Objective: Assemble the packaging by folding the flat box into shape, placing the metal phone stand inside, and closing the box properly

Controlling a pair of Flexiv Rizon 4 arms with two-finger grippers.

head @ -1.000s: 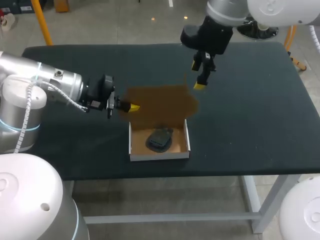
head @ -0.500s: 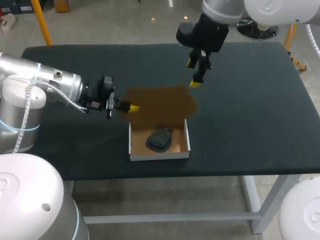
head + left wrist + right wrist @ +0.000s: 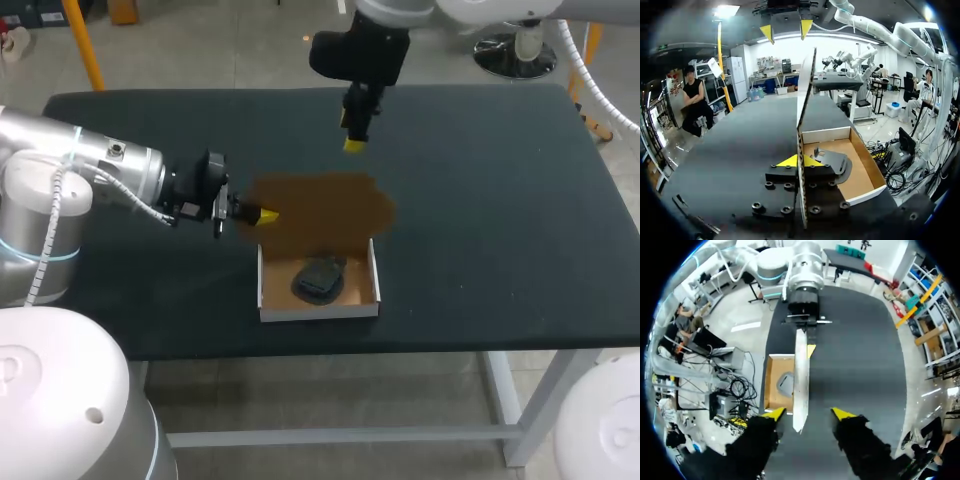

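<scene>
Counter (image 3: 500,220): flat, matte black.
Box (image 3: 320,312): near middle; shallow cardboard tray, white outside, brown inside.
Stand (image 3: 318,278): dark metal, lying inside the box.
Lid (image 3: 320,210): brown flap standing up from the box's far wall; left hand (image 3: 262,214) pinches its left edge.
Right hand (image 3: 355,135): fingers spread, holding nothing, above the counter beyond the lid.

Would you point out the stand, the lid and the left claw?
stand (image 3: 320,278), head view, its middle.
lid (image 3: 330,205), head view, panel centre.
left claw (image 3: 266,214), head view, between its tips.
</scene>
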